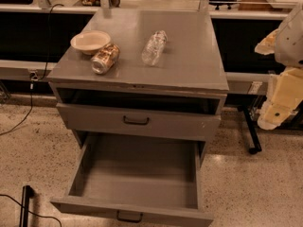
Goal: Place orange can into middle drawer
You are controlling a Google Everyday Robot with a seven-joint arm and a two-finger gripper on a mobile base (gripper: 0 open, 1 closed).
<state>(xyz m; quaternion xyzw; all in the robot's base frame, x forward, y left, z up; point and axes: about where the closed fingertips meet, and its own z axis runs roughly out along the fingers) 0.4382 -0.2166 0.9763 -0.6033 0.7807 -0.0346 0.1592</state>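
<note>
The gripper (278, 105) hangs at the right edge of the view, a cream-coloured end under the paler arm (291, 37). It is off to the right of the grey cabinet (189, 60), level with the cabinet's front edge and well apart from everything on top; whether it is open or closed I cannot tell, and it carries nothing that shows

On the left part of the cabinet top the orange can (105, 58) lies on its side, one shiny silver end turned toward the front-left. It lies against the near rim of the cream bowl (90, 41), which sits upright behind it. The plastic bottle (154, 47) lies on its side near the middle of the top, apart from the can

Below, the upper drawer front (180, 124) is pushed in. Beneath it the middle drawer (137, 171) is pulled far out over the speckled floor (255, 183), its flat grey bottom showing and its black handle (129, 216) at the front
</note>
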